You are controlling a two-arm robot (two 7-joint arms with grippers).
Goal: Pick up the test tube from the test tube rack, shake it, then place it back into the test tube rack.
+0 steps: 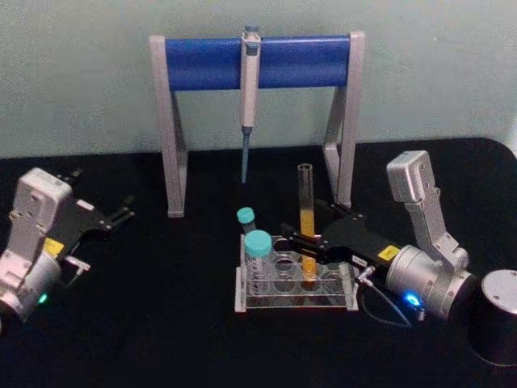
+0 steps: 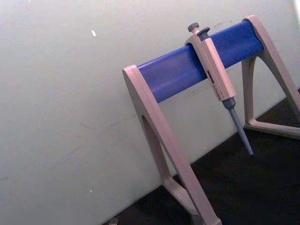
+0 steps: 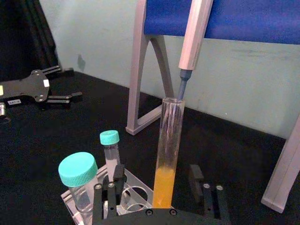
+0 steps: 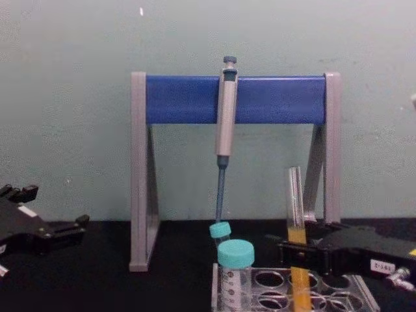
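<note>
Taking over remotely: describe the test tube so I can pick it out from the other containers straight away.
In front of the blue-barred pipette stand sits the low clear test tube rack. The test tube stands upright in it, between the open fingers of the right gripper. Unlike the shorter teal-capped vials beside it, it is tall, thin, uncapped, with orange-yellow liquid.

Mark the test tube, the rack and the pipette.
test tube (image 3: 169, 140), right wrist view, clear glass above the liquid.
rack (image 1: 242, 297), head view, left edge of the tray.
pipette (image 4: 226, 114), chest view, middle of its grey body.
</note>
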